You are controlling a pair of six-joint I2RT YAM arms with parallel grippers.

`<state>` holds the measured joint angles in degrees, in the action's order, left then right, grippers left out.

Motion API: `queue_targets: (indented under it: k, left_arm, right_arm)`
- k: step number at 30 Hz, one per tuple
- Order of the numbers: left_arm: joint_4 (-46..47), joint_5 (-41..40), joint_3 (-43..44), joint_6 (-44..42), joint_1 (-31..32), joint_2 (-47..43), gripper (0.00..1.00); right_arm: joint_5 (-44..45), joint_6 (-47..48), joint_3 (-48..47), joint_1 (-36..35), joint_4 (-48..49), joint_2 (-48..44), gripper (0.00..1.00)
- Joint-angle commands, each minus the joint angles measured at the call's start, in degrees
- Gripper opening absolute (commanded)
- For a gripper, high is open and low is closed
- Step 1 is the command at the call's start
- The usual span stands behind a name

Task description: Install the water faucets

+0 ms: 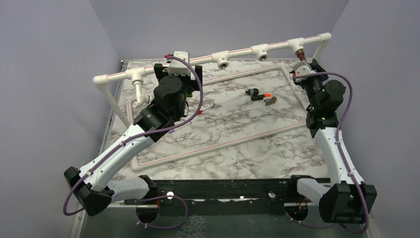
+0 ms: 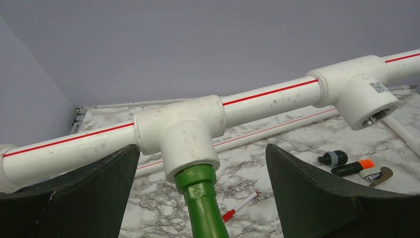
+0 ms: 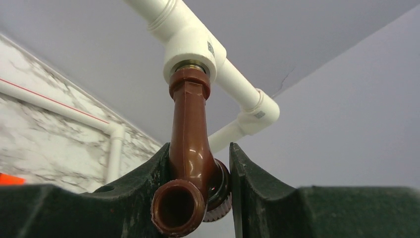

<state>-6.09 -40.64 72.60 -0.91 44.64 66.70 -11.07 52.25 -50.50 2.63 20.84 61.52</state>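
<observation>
Green plastic bib faucet sits in a white T-fitting. The left gripper is wide open astride it, not touching. At 2 o'clock a neighbouring tee bears a QR code. The right wrist view shows the right gripper clamped on the reddish-brown faucet, which is seated in the end tee.

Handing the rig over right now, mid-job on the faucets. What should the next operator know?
Left gripper: open, either side of the green faucet, not touching it.
Right gripper: shut on the brown faucet.
Done: green faucet sits in a tee; brown sits in the end tee.
Left: tightness cannot be judged from here, so probably finish turning brown, release it, then check green.
</observation>
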Motion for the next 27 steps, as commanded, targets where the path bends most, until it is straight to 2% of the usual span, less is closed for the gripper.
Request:
queue_targets:
  k: [1, 16, 27]
  left_arm:
    - [-3.2, -0.7, -1.2, -0.8, 0.4, -0.6, 0.99]
    - [-2.8, -1.5, -1.5, -1.6, 0.4, -1.3, 0.99]
    - [-2.6, -1.7, -1.6, -2.0, 0.4, -2.0, 0.99]
  right_arm:
    - [-2.9, -19.1, -1.8, -0.7, 2.8, -1.7, 0.01]
    - [-2.5, -54.8, -3.8, -0.7, 3.2, -2.0, 0.01]
    - [-6.4, -69.9, -5.3, -0.7, -1.1, -3.3, 0.01]
